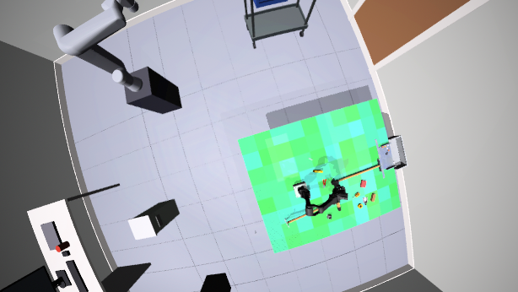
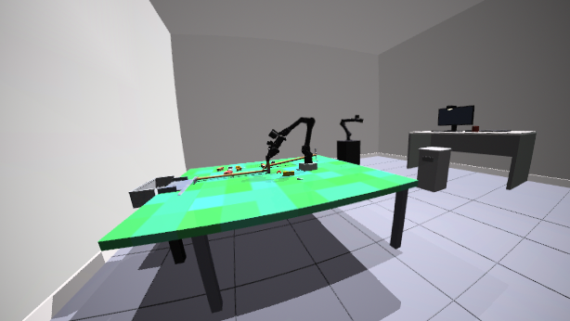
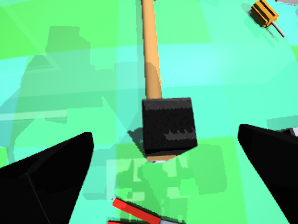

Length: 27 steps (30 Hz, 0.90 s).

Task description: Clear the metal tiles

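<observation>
The long scraper (image 1: 358, 173) (image 2: 232, 176) (image 3: 152, 60) lies over the table with its wooden handle pointing to the far end. Its pale crossbar head is at the near edge of the steel plate (image 1: 385, 162). My gripper (image 1: 336, 182) (image 2: 268, 171) (image 3: 167, 135) is open, its fingers wide apart on either side of the black grip block (image 3: 170, 125) at the handle's near end, touching neither side in the wrist view. Small orange and dark pieces show on the plate in the top view, too small to tell apart or count. The catch box (image 1: 403, 148) (image 2: 142, 199) is beyond the plate; its contents are unclear.
A red-handled tool (image 1: 324, 182) (image 3: 135, 210) and a yellow block (image 1: 318, 170) (image 2: 288, 173) lie near the gripper. A red block (image 1: 363, 183) and several small objects lie beside the handle. Another wooden-handled tool (image 1: 296, 219) lies by the arm's base. A yellow-and-black tool (image 3: 264, 13) also shows.
</observation>
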Motion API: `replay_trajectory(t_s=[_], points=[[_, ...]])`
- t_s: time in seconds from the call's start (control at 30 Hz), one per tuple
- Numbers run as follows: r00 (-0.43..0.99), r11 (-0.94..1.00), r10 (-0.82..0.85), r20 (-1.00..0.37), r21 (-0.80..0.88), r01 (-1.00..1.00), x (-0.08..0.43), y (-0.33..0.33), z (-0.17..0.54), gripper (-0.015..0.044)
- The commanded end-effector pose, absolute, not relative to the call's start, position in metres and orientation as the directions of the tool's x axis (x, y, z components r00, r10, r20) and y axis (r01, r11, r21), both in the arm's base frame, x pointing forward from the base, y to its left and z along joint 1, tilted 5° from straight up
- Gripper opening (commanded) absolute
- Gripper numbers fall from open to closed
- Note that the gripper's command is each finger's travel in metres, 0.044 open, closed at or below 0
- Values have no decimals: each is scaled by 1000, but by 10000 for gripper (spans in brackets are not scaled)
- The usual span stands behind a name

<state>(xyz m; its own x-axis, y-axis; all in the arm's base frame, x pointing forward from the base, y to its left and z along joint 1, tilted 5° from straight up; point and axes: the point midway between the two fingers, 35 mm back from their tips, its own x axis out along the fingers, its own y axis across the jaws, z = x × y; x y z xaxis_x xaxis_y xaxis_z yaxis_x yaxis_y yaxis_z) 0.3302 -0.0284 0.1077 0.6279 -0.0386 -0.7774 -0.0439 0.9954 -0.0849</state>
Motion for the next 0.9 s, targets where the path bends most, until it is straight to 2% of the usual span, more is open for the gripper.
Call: replay_trajectory(t_s=[0.0, 0.27, 0.87], points=[[631, 995, -36, -775, -85, -47, 323, -28, 118, 440], [651, 995, -32, -759, -83, -47, 318, -27, 133, 440], [860, 996, 21, -509, -65, -62, 316, -18, 249, 440]])
